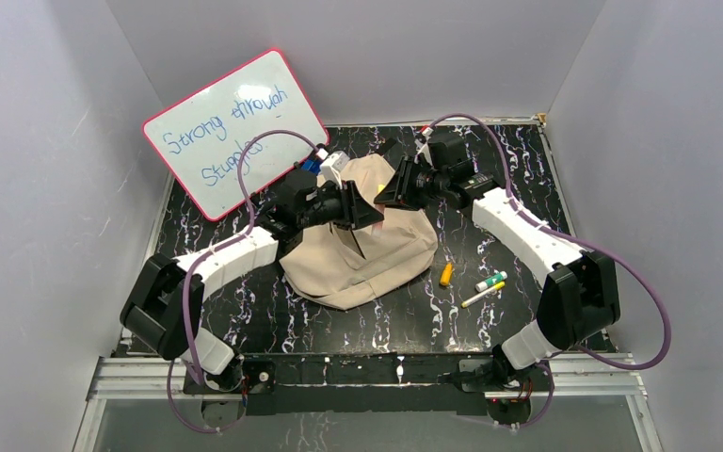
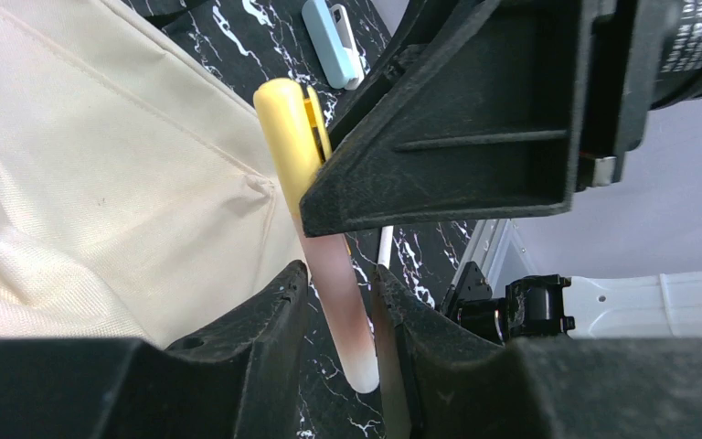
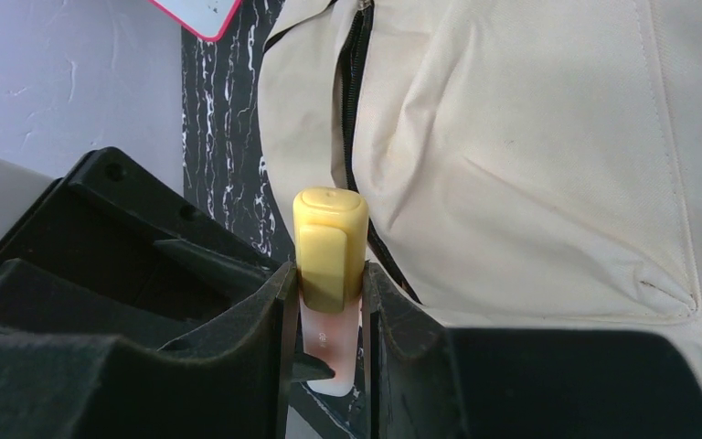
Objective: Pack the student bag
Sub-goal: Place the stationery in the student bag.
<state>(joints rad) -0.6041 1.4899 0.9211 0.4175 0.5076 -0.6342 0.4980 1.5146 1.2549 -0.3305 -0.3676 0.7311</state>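
Observation:
The student bag (image 1: pixel 377 259) lies beige and crumpled mid-table, its dark zipper (image 3: pixel 355 82) showing in the right wrist view; its fabric (image 2: pixel 101 183) fills the left of the left wrist view. Above it both grippers meet on one marker with a yellow cap (image 3: pixel 330 240) and a pale pink barrel (image 2: pixel 338 302). My right gripper (image 3: pixel 329 285) is shut on the cap end, its black finger (image 2: pixel 457 137) crossing the left wrist view. My left gripper (image 2: pixel 338 288) is closing on the barrel, a finger on either side of it. From above, the left gripper (image 1: pixel 358 212) and right gripper (image 1: pixel 393 191) stand tip to tip.
A pink-framed whiteboard (image 1: pixel 231 132) leans at the back left. Right of the bag lie an orange item (image 1: pixel 446 274), a green-capped marker (image 1: pixel 491 281) and a thin yellow-tipped pen (image 1: pixel 482 296). A pale blue and white item (image 2: pixel 332 41) lies on the black marbled table (image 1: pixel 339 325).

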